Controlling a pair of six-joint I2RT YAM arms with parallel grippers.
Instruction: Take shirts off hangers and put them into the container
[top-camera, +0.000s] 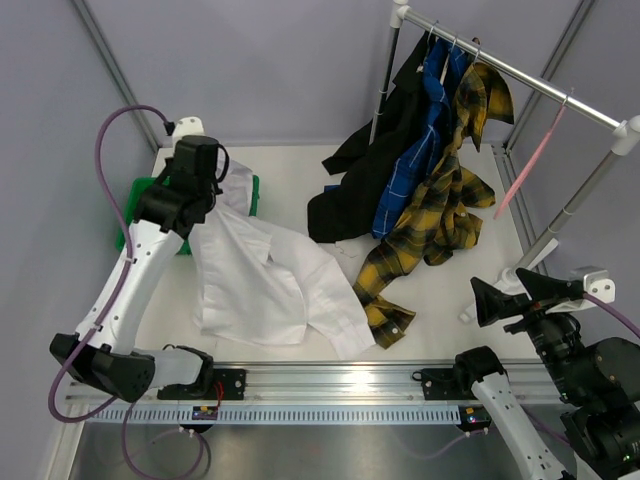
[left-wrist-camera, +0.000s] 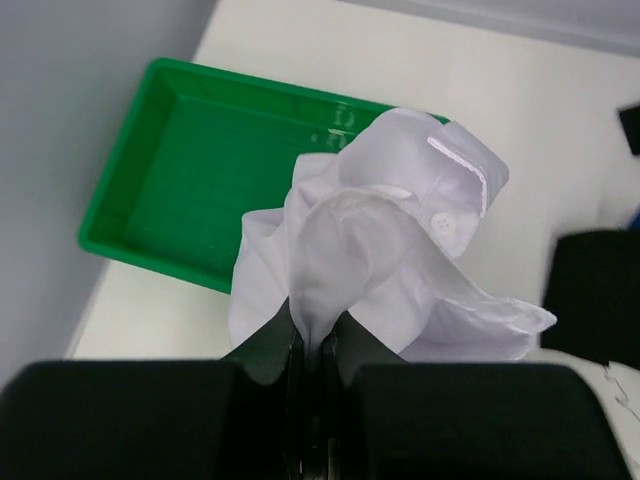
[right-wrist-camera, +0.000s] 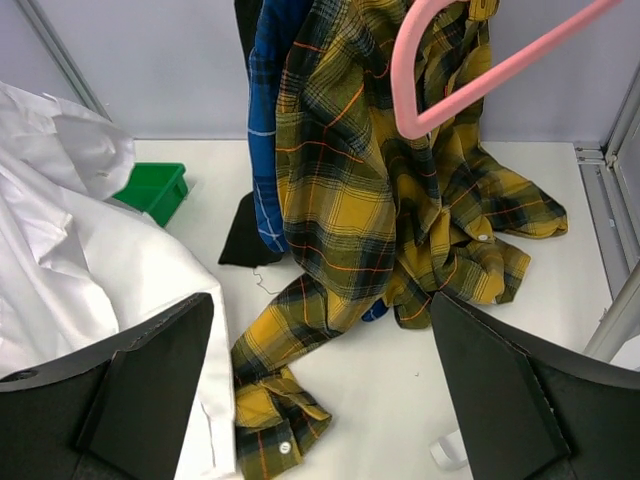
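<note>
the left gripper (left-wrist-camera: 312, 362) is pinched tight on a bunched fold of the white shirt (left-wrist-camera: 390, 250), which bulges up just past its fingertips at the right end of the green tray (left-wrist-camera: 200, 150). the rest of it trails across the table (top-camera: 290, 170). the right gripper (right-wrist-camera: 320, 380) stands wide apart, holding nothing, facing the yellow-and-black plaid shirt (right-wrist-camera: 350, 200) and the pink hanger (right-wrist-camera: 500, 77).

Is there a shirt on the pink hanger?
No: the pink hanger is bare, and the yellow plaid shirt shows behind it through its open frame.
</note>
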